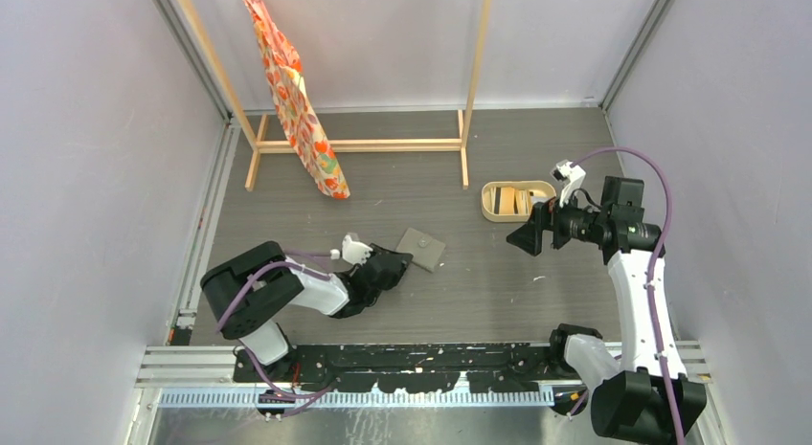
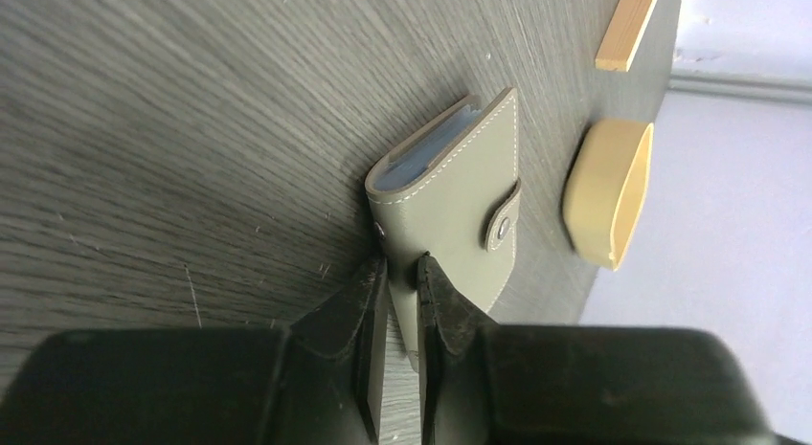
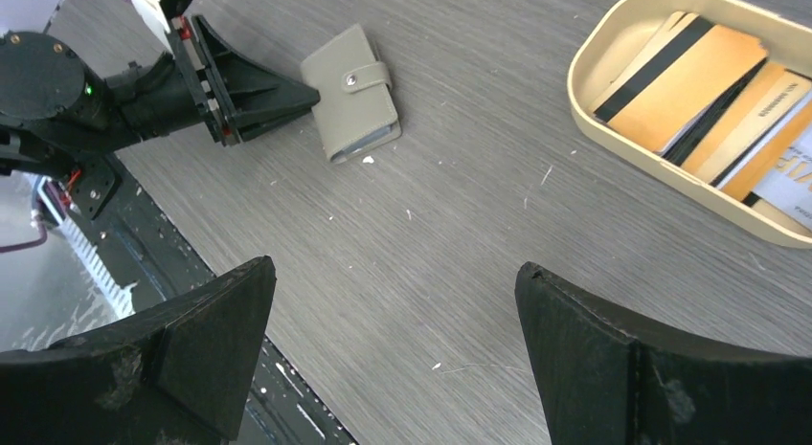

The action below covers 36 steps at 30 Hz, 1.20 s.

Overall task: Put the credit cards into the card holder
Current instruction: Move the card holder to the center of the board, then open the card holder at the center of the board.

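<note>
The card holder (image 1: 421, 248) (image 3: 352, 91) is a flat grey case lying closed on the table, its strap snapped down. My left gripper (image 1: 402, 263) (image 2: 400, 273) comes at it low from the left. Its jaws are pinched on the near edge of the card holder (image 2: 450, 206), and pale blue sleeves show at the far end. The credit cards (image 1: 517, 201) (image 3: 689, 91), tan and orange with dark stripes, lie stacked in the oval beige tray (image 1: 490, 208) (image 3: 613, 139). My right gripper (image 1: 525, 236) (image 3: 397, 282) hovers wide open above bare table, just in front of the tray, with nothing between its fingers.
A wooden rack (image 1: 364, 144) stands at the back with an orange patterned cloth (image 1: 297, 100) hanging from it. In the left wrist view the tray (image 2: 598, 191) sits just beyond the holder. A black rail (image 1: 421, 359) runs along the near table edge.
</note>
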Each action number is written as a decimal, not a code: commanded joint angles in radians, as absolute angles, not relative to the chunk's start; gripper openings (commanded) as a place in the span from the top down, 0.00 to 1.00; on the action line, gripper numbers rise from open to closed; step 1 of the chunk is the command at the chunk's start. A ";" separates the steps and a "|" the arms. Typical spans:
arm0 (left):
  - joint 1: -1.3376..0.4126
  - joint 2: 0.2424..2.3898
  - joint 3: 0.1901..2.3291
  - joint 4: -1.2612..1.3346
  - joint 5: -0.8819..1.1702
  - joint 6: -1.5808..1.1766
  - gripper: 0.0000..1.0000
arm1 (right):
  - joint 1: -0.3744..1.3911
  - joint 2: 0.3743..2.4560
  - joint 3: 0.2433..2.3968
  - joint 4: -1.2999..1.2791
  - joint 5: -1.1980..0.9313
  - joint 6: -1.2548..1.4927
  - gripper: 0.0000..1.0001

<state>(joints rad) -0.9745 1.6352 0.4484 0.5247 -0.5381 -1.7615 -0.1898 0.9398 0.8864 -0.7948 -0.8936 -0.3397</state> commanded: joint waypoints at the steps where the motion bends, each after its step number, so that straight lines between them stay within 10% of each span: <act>1: -0.973 1.593 0.419 0.402 -0.570 -1.513 0.89 | -0.135 0.967 0.896 -0.831 -0.942 -0.417 0.00; 10: -0.974 1.436 0.436 0.317 -0.344 -1.153 1.00 | 0.270 1.035 0.860 -0.749 -0.760 -0.487 0.00; 17: -1.056 1.487 0.439 0.410 -0.341 -1.292 1.00 | 0.538 1.238 0.894 -0.605 -0.527 -0.290 0.22; 36: -1.221 1.571 0.488 0.445 -0.522 -1.560 1.00 | 0.676 1.474 0.944 -0.607 -0.348 -0.228 0.50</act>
<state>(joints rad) -1.2037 1.5948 0.4622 0.4953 -0.4599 -1.5444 0.6487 1.4601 0.9119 -0.6167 -0.3584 -0.2249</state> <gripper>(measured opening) 0.124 0.505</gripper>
